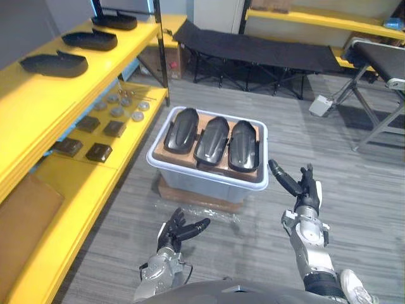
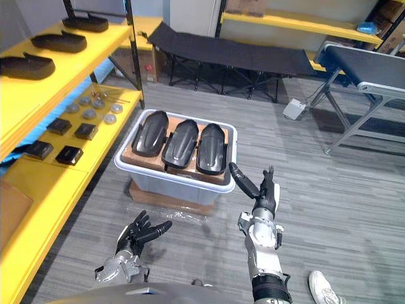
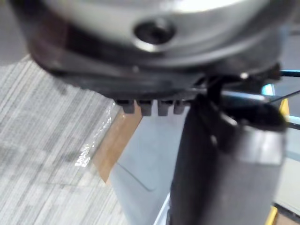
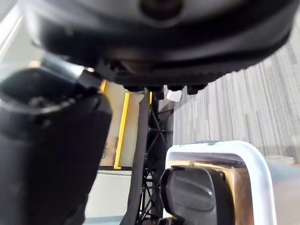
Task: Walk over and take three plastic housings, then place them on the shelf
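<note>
Three black plastic housings point(image 1: 212, 140) lie side by side on brown cardboard in a translucent white bin point(image 1: 253, 182) on the floor. Three more black housings point(image 1: 54, 63) rest on the top board of the yellow shelf point(image 1: 38, 104) at the left. My left hand point(image 1: 176, 231) hovers low in front of the bin, fingers spread and empty. My right hand point(image 1: 302, 187) is raised beside the bin's near right corner, fingers straight, holding nothing. In the right wrist view the rightmost housing point(image 4: 197, 194) and the bin's rim point(image 4: 255, 168) show just past my thumb point(image 4: 51, 154).
The bin stands on a flat cardboard piece point(image 1: 190, 196) with clear plastic film. The shelf's lower board carries small dark blocks point(image 1: 98, 152) and metal discs point(image 1: 117, 111). A black folding cot point(image 1: 253, 54) stands behind, a conveyor frame point(image 1: 380, 69) at the right.
</note>
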Controlling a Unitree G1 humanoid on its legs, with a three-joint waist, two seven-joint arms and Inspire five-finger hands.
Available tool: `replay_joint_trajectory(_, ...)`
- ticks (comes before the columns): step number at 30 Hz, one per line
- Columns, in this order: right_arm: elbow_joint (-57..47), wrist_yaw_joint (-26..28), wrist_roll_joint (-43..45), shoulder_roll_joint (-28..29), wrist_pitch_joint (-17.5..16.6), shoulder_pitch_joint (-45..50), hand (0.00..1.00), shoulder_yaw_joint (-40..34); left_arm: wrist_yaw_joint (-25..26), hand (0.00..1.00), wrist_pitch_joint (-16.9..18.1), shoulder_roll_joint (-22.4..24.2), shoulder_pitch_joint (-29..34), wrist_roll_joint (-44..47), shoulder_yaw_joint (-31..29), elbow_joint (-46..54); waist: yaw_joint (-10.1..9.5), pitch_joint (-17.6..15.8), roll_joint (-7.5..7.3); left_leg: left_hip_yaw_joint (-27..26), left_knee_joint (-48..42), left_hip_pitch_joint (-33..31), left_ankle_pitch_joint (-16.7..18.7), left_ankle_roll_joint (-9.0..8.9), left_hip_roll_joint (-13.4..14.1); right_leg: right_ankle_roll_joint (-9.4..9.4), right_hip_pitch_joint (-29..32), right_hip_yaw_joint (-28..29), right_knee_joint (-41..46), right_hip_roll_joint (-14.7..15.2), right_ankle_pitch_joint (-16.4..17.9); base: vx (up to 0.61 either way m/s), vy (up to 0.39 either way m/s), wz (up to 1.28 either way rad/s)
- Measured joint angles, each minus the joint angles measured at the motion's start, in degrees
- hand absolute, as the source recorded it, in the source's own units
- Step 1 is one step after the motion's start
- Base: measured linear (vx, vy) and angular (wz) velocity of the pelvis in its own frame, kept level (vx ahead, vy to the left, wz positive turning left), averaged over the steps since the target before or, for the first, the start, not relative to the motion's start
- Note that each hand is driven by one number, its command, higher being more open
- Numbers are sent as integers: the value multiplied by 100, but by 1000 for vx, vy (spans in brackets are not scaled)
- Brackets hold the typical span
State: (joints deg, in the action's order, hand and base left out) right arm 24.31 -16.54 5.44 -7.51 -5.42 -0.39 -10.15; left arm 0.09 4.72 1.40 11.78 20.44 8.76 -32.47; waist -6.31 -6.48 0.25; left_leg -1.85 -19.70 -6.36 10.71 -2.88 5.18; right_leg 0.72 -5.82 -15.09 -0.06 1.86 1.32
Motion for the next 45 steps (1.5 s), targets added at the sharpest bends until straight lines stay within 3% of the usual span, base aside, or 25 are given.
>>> replay_joint_trajectory(3,459,-153,1,-58,-4,-20,100,-48,-10,100,-8,-24,140,-11,40,95,-50,-57,93,83,803,295,-514,103,-243,90,39,132,40,153,-23,30,89,-22)
replay_joint_trajectory(7,507,-317,56,-37,13,-9,100,175,-21,100,-10,-125,130,-57,-75,168,-92,-178,57,9,798,398,-521,155,-308,163,40,148,183,262,29,48,70,0)
replay_joint_trajectory(10,462,-357,41,-21,14,15,100,431,-32,100,17,-147,124,-85,-67,169,-146,-165,36,-71,806,510,-386,199,-354,245,72,215,509,361,297,30,44,-6)
replay_joint_trajectory(12,453,-432,40,81,20,27,100,433,-77,100,15,-206,120,-318,-40,189,-143,-157,-96,-98,804,513,-283,245,-485,283,270,203,902,516,611,46,77,6)
replay_joint_trajectory(15,622,-631,-75,203,20,84,100,389,-131,100,4,-414,148,-546,213,314,-97,-104,-304,-27,1109,707,-308,367,-729,498,676,192,1895,903,1018,135,37,13)
replay_joint_trajectory(17,877,-652,-81,197,82,64,100,249,-129,100,-52,-505,107,-538,298,321,-45,-92,-281,89,1159,744,-429,421,-633,563,980,69,2419,979,1009,162,51,24)
replay_joint_trajectory(19,909,-641,-103,186,145,90,100,113,-97,100,-122,-570,60,-479,268,309,18,-101,-261,175,1194,759,-431,420,-530,510,1008,-1,2045,1005,1021,114,8,29)
replay_joint_trajectory(20,908,-602,-238,165,145,77,100,13,-94,100,-140,-607,-26,-427,191,227,16,-128,-218,223,1192,757,-399,365,-429,558,1081,37,1746,996,948,161,-68,17)
replay_joint_trajectory(22,877,-517,-297,132,140,61,100,-12,-89,100,-121,-655,-61,-404,37,141,17,-104,-283,258,1176,748,-337,259,-403,561,1120,168,1224,1014,235,137,-117,14)
replay_joint_trajectory(23,872,-502,-294,132,120,55,100,-11,-99,100,-94,-717,-63,-292,13,134,11,-107,-397,317,1174,732,-293,188,-464,583,1126,200,1108,1078,-268,48,-75,14)
replay_joint_trajectory(24,1091,-497,-172,128,102,-191,100,-280,-323,100,182,-588,-238,-310,216,-528,47,-33,-383,618,2099,735,-934,-62,-364,499,672,-362,-103,828,-623,13,-44,11)
replay_joint_trajectory(30,1095,-467,-140,127,102,-193,100,-303,-323,100,181,-650,-234,-313,219,-528,76,-29,-389,601,2095,701,-927,-66,-358,501,673,-416,-87,872,-619,-21,-2,3)
replay_joint_trajectory(33,1100,-268,186,100,103,-179,100,-542,-335,100,157,-678,-228,-561,259,-526,297,-90,-356,-164,1987,547,-927,-123,-153,535,677,-746,208,1023,-479,-36,13,50)
replay_joint_trajectory(34,1106,-225,226,80,104,-184,100,-586,-333,100,158,-691,-231,-578,277,-518,292,-132,-363,-152,1990,557,-958,-125,-161,545,695,-767,285,1072,-451,-36,28,42)
replay_joint_trajectory(37,1107,-35,249,-5,102,-349,100,-760,-188,100,196,-927,-274,-1067,296,-453,241,-414,-386,-279,1901,381,-933,-62,-264,571,844,-842,493,1313,-422,-46,76,20)
replay_joint_trajectory(40,1458,105,430,-634,105,-941,100,-815,281,100,336,-1268,-440,-1619,288,-179,223,-907,-369,-571,1572,-121,-920,6,-268,628,1134,-892,557,1444,-491,-89,54,29)
replay_joint_trajectory(42,1802,145,431,-1221,128,-1638,100,-923,380,100,332,-1511,-591,-1661,267,-168,199,-1275,-257,-484,1246,-440,-936,48,-299,612,1285,-835,555,1473,-664,-42,78,20)
replay_joint_trajectory(45,2085,127,429,-1746,158,-2359,100,-931,407,100,409,-1670,-739,-1661,272,-167,175,-1538,-130,-440,1076,-542,-916,58,-300,593,1310,-692,550,1462,-803,-21,53,9)
